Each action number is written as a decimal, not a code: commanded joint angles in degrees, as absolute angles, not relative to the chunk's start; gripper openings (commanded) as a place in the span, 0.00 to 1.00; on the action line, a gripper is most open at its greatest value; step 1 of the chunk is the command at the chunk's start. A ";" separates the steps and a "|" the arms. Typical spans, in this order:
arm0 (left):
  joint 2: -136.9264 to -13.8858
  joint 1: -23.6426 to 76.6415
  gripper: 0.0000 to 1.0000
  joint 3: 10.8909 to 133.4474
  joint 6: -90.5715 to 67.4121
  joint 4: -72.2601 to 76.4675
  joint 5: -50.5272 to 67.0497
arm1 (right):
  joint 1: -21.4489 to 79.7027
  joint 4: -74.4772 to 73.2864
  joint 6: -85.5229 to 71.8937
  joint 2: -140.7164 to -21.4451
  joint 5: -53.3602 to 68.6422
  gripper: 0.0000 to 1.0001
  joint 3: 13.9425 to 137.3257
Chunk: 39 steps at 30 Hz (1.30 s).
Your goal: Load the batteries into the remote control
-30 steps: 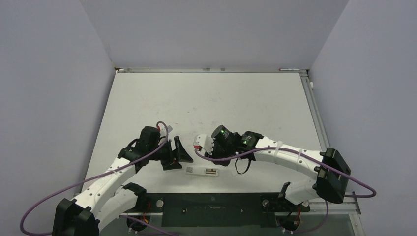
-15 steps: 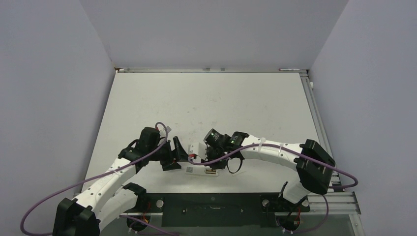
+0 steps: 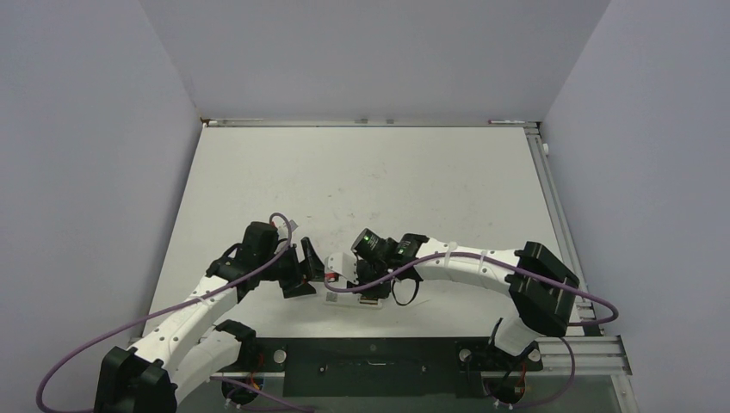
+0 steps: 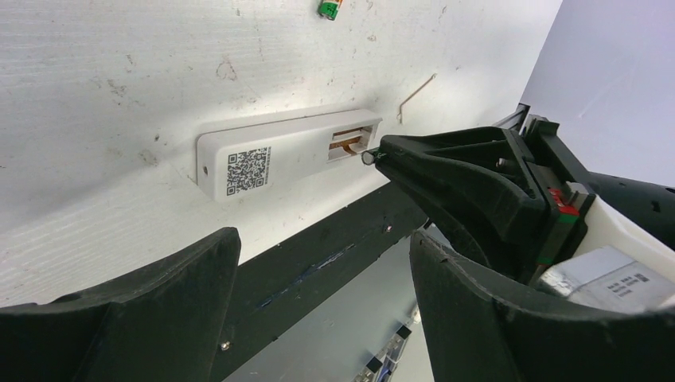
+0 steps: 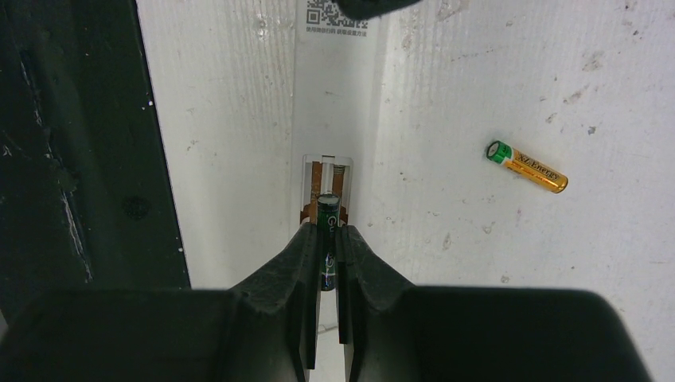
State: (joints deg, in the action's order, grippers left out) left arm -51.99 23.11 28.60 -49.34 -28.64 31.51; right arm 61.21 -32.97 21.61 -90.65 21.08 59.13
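A white remote control [image 4: 271,159] lies flat on the white table [image 5: 477,79], just beside the dark strip [image 5: 72,159] at the near edge. Its QR label and open battery recess face up. The right gripper [image 5: 326,232] pinches 1 dark battery [image 5: 328,208], whose tip is at the recess. The left gripper [image 4: 322,239] is spread wide and holds nothing, near the remote's label end. The gold battery [image 5: 527,166] lies loose on the table, apart from the remote.
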 commanded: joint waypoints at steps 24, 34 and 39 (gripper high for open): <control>-51.66 21.97 0.75 28.65 -48.89 -28.07 31.61 | 62.57 -30.40 19.54 -92.30 17.05 0.09 58.05; -51.67 21.82 0.75 28.05 -49.38 -27.94 30.96 | 62.72 -29.08 18.35 -92.52 16.88 0.09 57.00; -51.51 21.62 0.75 28.11 -49.48 -27.99 31.10 | 62.75 -28.42 17.98 -92.91 17.14 0.10 56.52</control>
